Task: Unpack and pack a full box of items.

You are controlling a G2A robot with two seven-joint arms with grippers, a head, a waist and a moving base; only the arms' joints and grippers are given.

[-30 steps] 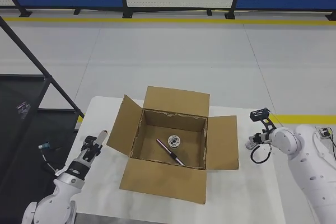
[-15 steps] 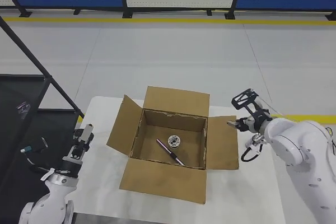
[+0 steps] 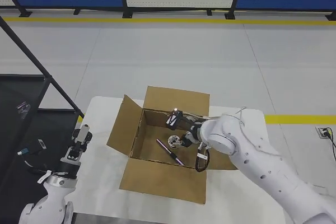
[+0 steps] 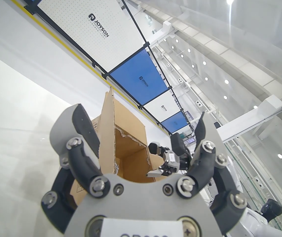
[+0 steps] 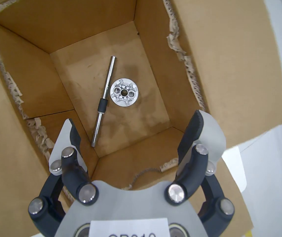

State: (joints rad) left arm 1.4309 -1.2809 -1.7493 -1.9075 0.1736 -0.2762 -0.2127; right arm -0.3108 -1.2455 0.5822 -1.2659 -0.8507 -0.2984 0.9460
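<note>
An open cardboard box (image 3: 162, 180) stands mid-table with all flaps out. On its floor lie a thin metal rod with a black collar (image 3: 171, 152) and a round metal disc (image 3: 174, 140), side by side. From above, the rod (image 5: 105, 99) and disc (image 5: 124, 92) sit below my right gripper (image 5: 134, 124), which is open and empty. That right gripper (image 3: 176, 121) hangs over the middle of the box. My left gripper (image 3: 81, 135) is left of the box above the table. The left gripper (image 4: 141, 122) is open and empty, facing the box (image 4: 128, 134).
The white table (image 3: 101, 168) has bare room on both sides of the box. A black metal frame (image 3: 28, 56) and a dark panel stand just off the table's left edge. The right flap (image 3: 221, 140) lies out flat under my right arm.
My right arm has swung in from the table's right side to above the box opening. My left gripper has drawn back a little to the left.
</note>
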